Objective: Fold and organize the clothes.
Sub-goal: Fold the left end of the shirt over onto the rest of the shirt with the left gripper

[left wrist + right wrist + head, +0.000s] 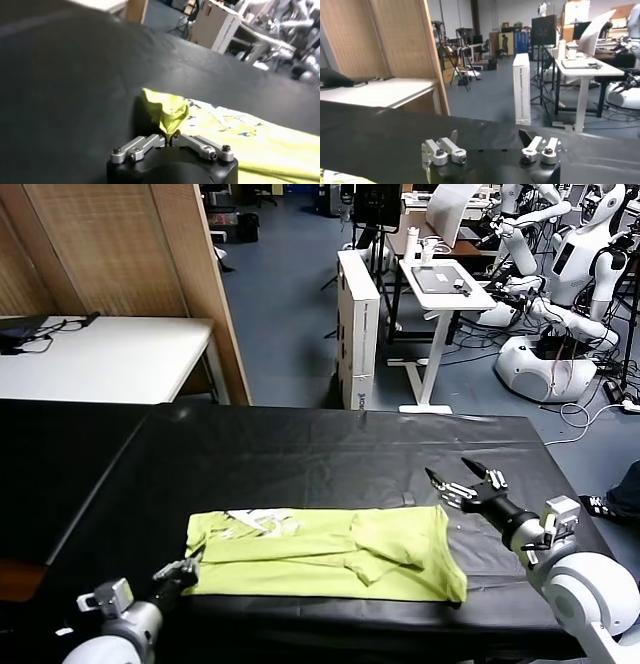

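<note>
At lower left of the head view | my left gripper (188,568) is pinching the T-shirt (330,554) corner | right gripper (466,481) is hovering released | thin pinch risks slipping, unfolding cloth.

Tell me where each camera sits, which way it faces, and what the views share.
Head view: above, looking down at the black table; both arms show, right gripper open beside the T-shirt.
Left wrist view: behind the left gripper, shut on the T-shirt's corner.
Right wrist view: behind its open fingers, facing the lab.
Shared: the white cabinet in head and right wrist views.
</note>
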### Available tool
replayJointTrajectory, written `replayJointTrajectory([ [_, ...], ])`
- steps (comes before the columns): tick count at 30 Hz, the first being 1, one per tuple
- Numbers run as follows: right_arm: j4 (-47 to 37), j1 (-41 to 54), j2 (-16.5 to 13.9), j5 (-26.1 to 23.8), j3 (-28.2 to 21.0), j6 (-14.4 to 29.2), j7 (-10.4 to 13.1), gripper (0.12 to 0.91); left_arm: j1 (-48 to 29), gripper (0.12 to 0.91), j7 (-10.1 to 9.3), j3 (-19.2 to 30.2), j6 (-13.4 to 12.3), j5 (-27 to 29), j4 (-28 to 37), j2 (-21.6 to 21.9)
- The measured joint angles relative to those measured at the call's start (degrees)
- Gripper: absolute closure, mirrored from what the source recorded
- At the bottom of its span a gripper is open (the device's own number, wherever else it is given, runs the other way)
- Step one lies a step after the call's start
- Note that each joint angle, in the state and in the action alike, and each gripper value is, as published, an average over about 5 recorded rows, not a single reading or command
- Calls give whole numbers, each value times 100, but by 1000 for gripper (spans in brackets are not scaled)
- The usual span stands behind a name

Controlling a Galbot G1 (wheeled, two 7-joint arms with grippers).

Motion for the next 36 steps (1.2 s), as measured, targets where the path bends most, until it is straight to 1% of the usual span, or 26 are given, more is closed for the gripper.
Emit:
replayJointTrajectory([
  [2, 34, -173, 29, 29, 99, 199, -51, 118, -96, 853, -1, 327, -16, 70, 29, -146],
  [5, 111, -449, 94, -4, 264, 346, -67, 118, -230, 853, 8, 746, -54, 200, 136, -338],
  [9, 170, -722, 158, -99, 372, 416, -67, 118, -370, 853, 11, 1156, -75, 256, 338, -574],
  [15, 169, -816, 169, -107, 358, 449, -66, 118, -466, 853, 9, 1605, -91, 421, 610, -929],
  [18, 138, -800, 176, -145, 300, 448, -65, 118, -422, 853, 8, 1786, -84, 487, 626, -1011],
  [25, 96, -720, 228, -290, 108, 438, -66, 118, -242, 853, -16, 2112, -46, 581, 504, -1012],
  [32, 71, -673, 233, -400, -45, 436, -66, 118, -213, 853, -46, 2312, -23, 592, 490, -999],
  [36, 71, -649, 239, -464, -120, 444, -74, 118, -227, 853, -45, 2347, -23, 568, 548, -997],
])
